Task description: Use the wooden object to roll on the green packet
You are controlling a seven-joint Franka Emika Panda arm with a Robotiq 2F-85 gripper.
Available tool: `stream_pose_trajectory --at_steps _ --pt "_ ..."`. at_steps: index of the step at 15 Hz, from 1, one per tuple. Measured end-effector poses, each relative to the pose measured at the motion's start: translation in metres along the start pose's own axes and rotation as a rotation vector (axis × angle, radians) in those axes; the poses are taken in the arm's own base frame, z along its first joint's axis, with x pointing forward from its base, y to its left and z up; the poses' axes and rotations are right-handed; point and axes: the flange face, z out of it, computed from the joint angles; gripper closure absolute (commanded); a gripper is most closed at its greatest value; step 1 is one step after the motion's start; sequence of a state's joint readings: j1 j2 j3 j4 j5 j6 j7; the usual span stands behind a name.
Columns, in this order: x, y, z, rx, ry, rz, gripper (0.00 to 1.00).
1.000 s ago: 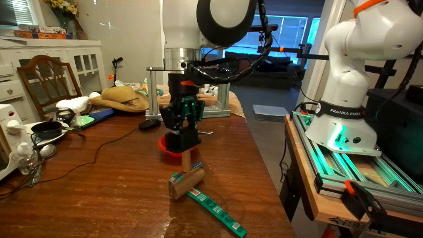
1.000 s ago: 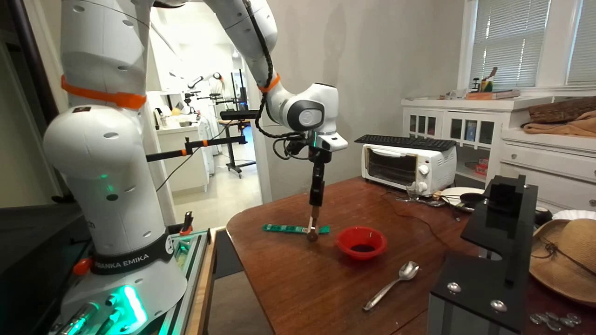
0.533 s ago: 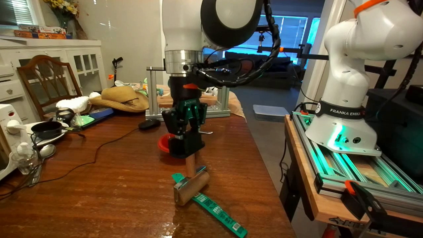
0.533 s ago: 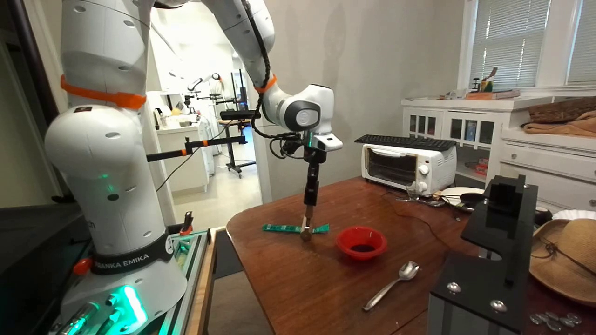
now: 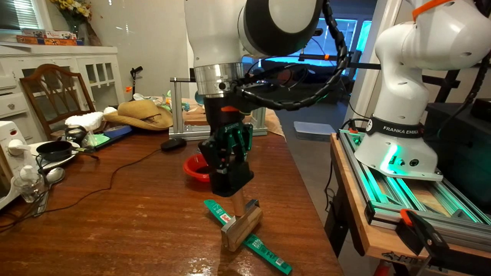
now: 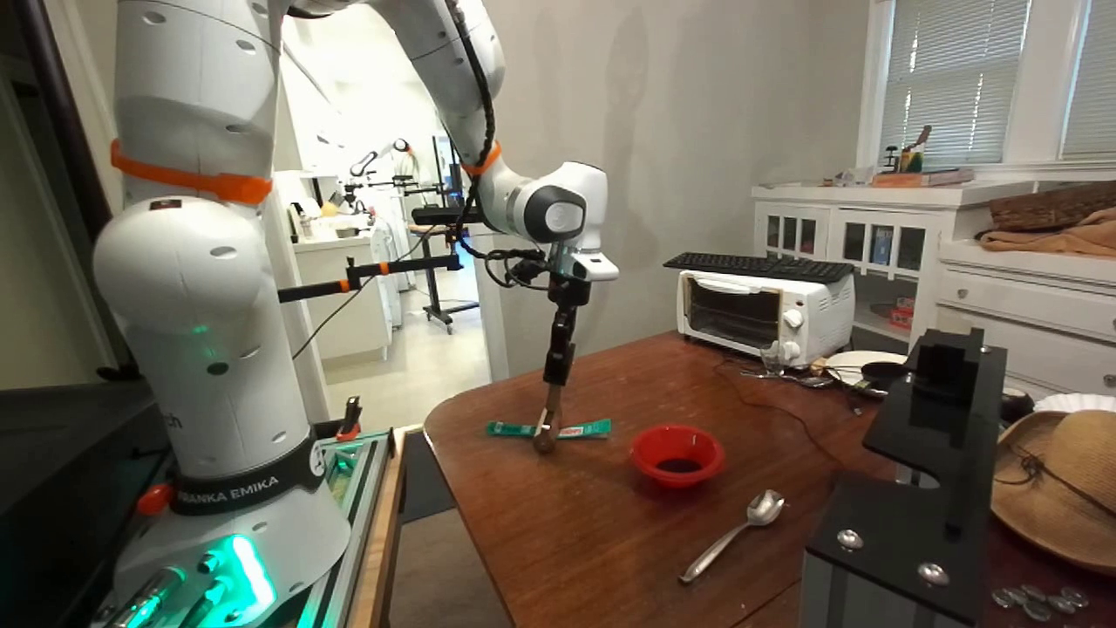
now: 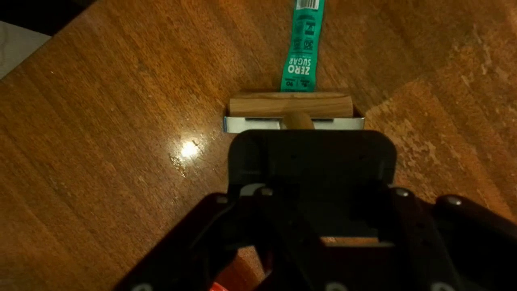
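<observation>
The wooden object is a light tan roller with a metal bracket and a wooden handle. It shows in both exterior views (image 5: pixel 242 227) (image 6: pixel 546 438) and in the wrist view (image 7: pixel 291 106). It lies crosswise over the middle of the green packet, a long narrow strip on the table, which also shows in both exterior views (image 5: pixel 264 253) (image 6: pixel 588 429) and the wrist view (image 7: pixel 302 48). The roller hides part of the packet. My gripper (image 5: pixel 232 181) (image 6: pixel 558 366) (image 7: pixel 311 169) is shut on the roller's handle, above the packet. Its dark finger pads hide the handle's upper part.
A red bowl (image 5: pixel 193 168) (image 6: pixel 676 453) stands near the packet's end. A spoon (image 6: pixel 737 534) lies beyond the bowl. A toaster oven (image 6: pixel 767 314), a straw hat (image 5: pixel 140 114) and a black mouse (image 5: pixel 173 144) are farther off. The table edge (image 5: pixel 307 188) runs near the packet.
My gripper and the roller have moved along the packet toward its barcode end, uncovering the end near the bowl. The packet has shifted slightly the same way. The gripper has stayed shut.
</observation>
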State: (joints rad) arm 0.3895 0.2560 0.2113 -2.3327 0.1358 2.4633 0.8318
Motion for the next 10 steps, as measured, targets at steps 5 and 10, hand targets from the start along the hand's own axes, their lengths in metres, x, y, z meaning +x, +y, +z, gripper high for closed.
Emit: stream_pose_trajectory --at_steps 5,10 --pt "-0.022 -0.013 0.004 -0.026 -0.016 -0.02 0.78" --pt "-0.046 -0.023 0.011 -0.036 -0.044 -0.051 0.78"
